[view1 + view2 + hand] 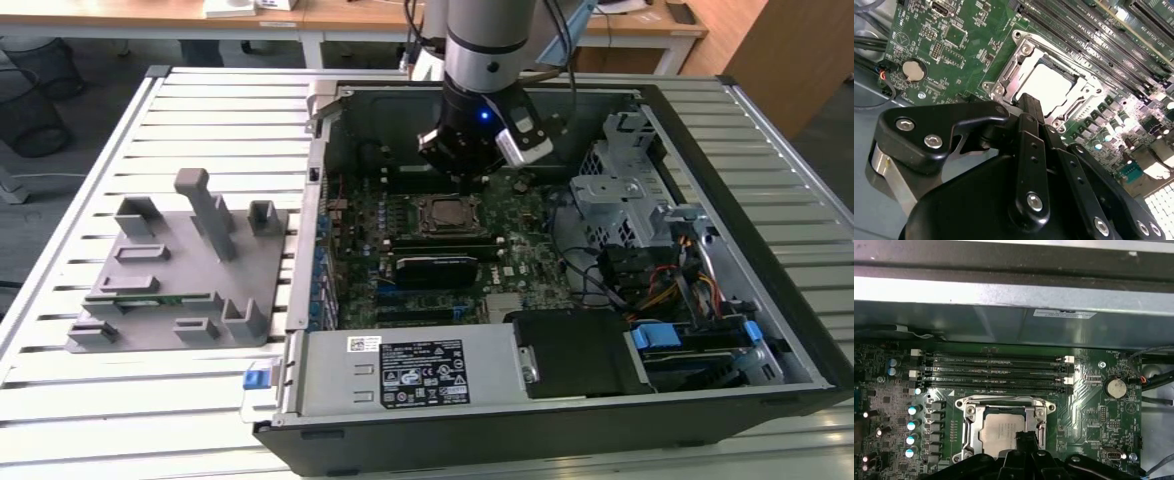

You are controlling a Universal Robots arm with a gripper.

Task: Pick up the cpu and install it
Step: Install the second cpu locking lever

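— Where's the cpu [1000,434]?
— Seated inside the socket frame [968,412], just below my gripper [1026,107], jaws together, holding nothing.
— Risk?
— I judge dropping now could scrape it or bend pins.

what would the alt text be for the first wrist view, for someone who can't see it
The cpu sits in the metal-framed socket on the green motherboard, with the dark gripper at its near edge. Empty memory slots run beyond the socket, below the grey case wall.
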